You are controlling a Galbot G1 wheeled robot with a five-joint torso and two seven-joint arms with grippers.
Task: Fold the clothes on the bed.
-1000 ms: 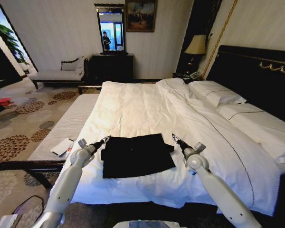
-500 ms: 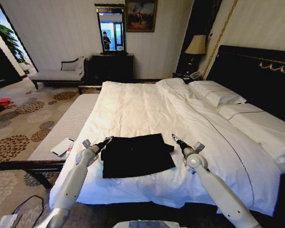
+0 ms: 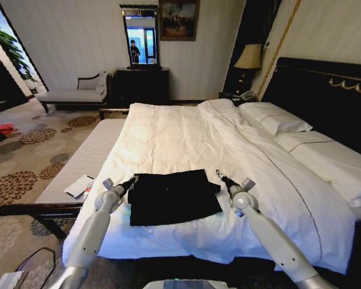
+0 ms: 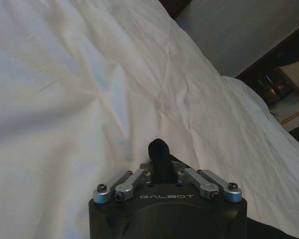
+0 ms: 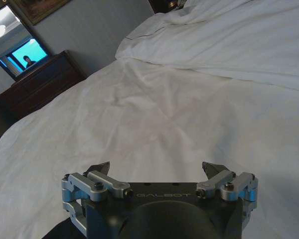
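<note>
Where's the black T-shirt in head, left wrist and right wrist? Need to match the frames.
Head view: black T-shirt lies flat on the near part of the bed, between the left pincer and the right pincer.
Left wrist view: dark sliver beside the pincer body, likely the shirt.
Right wrist view: dark patch beside the pincer body, likely the shirt.
Shared landmark: the white duvet.

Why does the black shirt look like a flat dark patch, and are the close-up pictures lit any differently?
Head view: the T-shirt is so dark against the bright white bed that its folds barely register, and straight edges bow toward the corners. Left wrist view: the left gripper is a dim silhouette. Right wrist view: the right gripper is shaded, the duvet evenly lit.
</note>
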